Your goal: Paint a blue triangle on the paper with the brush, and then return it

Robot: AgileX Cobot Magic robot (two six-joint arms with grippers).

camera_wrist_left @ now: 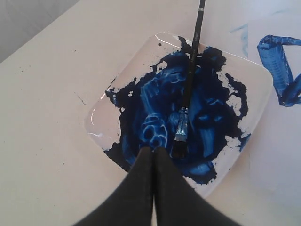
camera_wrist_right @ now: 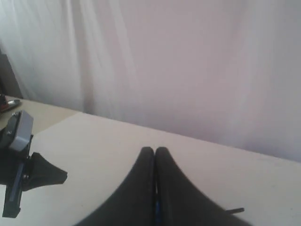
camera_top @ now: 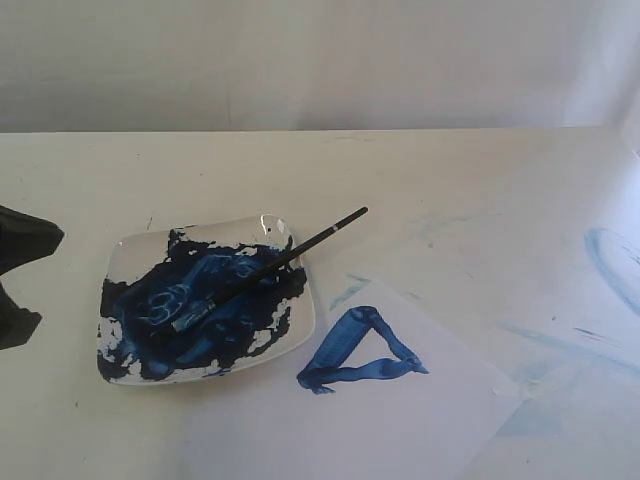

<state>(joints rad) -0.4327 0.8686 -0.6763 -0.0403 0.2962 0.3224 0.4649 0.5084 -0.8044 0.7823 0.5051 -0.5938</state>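
The brush [camera_top: 270, 265] lies across the square white dish [camera_top: 130, 250], bristles down in the dark blue paint and black handle sticking out over the far rim. No gripper touches it. To the right of the dish, the blue triangle [camera_top: 360, 350] stands on the white paper [camera_top: 420, 420]. My left gripper [camera_top: 55, 238] sits at the left edge, left of the dish. In the left wrist view this gripper [camera_wrist_left: 154, 149] is shut and empty, with the brush [camera_wrist_left: 190, 70], dish [camera_wrist_left: 117, 75] and triangle [camera_wrist_left: 277, 66] ahead of it. My right gripper [camera_wrist_right: 154, 150] is shut, holds nothing and faces the curtain.
Faint pale-blue smears [camera_top: 615, 265] and streaks [camera_top: 560, 340] mark the cream table to the right of the paper. A white curtain [camera_top: 320, 60] hangs behind the table's far edge. The left arm [camera_wrist_right: 19, 160] shows in the right wrist view.
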